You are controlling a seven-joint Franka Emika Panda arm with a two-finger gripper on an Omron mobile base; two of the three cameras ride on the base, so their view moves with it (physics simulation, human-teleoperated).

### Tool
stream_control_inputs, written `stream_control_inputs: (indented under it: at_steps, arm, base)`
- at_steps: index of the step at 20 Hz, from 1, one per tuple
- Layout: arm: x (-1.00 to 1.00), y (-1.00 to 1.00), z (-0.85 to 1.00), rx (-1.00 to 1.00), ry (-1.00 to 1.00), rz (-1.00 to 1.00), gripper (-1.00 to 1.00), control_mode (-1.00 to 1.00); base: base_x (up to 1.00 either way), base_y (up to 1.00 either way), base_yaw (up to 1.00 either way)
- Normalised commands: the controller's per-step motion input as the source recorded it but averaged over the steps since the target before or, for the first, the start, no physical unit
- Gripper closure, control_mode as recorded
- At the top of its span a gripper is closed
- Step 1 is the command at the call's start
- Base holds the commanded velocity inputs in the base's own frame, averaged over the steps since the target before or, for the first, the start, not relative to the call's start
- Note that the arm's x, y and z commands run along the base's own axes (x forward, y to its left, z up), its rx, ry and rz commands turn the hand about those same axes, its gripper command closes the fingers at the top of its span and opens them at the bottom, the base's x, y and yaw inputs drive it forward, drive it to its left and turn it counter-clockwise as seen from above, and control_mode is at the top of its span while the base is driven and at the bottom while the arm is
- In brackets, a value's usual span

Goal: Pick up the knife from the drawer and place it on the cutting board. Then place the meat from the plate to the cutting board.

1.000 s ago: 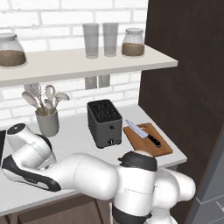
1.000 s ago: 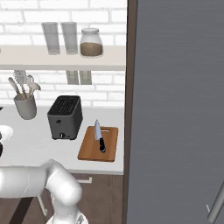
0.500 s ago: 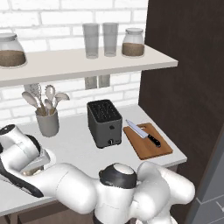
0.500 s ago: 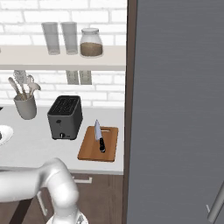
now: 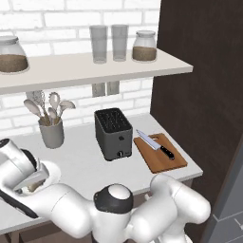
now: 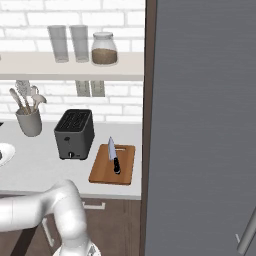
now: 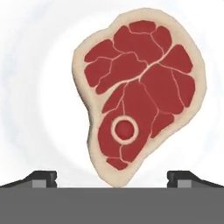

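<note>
The meat (image 7: 139, 94), a red slab with a pale fatty rim, lies flat on the white plate (image 7: 39, 109), seen from directly above in the hand view. The gripper (image 7: 112, 177) hovers over it with its two tips spread wide apart, the steak's narrow end lying between them and nothing in its grasp. At the far right of the bench (image 5: 85, 163), the knife (image 5: 155, 144) already rests on the board (image 5: 161, 159), blade toward the wall, just beside the black toaster (image 5: 113, 133); a pot of spoons (image 5: 50, 124) stands near the wall to the left. The first half of the job looks complete, and the step in hand appears to be the pick-up of the meat. The next move probably calls for a straight descent until the tips straddle the slab, then a firm close before carrying it across to the board.
</note>
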Motion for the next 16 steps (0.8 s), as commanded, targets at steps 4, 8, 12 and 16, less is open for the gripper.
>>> stream_control_inputs:
  at_steps: [4, 8, 12, 16]
  arm:
    - [0.31, 0.16, -0.49, -0.06, 0.0, 0.0, -1.0, -1.0]
    - [0.35, 0.23, -0.04, -0.01, 0.0, -0.02, -1.0, -1.0]
    - [0.08, 0.05, -0.02, 0.0, 0.0, -0.04, -1.0, -1.0]
    - [0.0, -0.05, -0.13, 0.0, 0.0, -0.05, -1.0, -1.0]
  base:
    - [0.0, 0.0, 0.0]
    - [0.0, 0.0, 0.0]
    - [0.0, 0.0, 0.0]
    - [0.0, 0.0, 0.0]
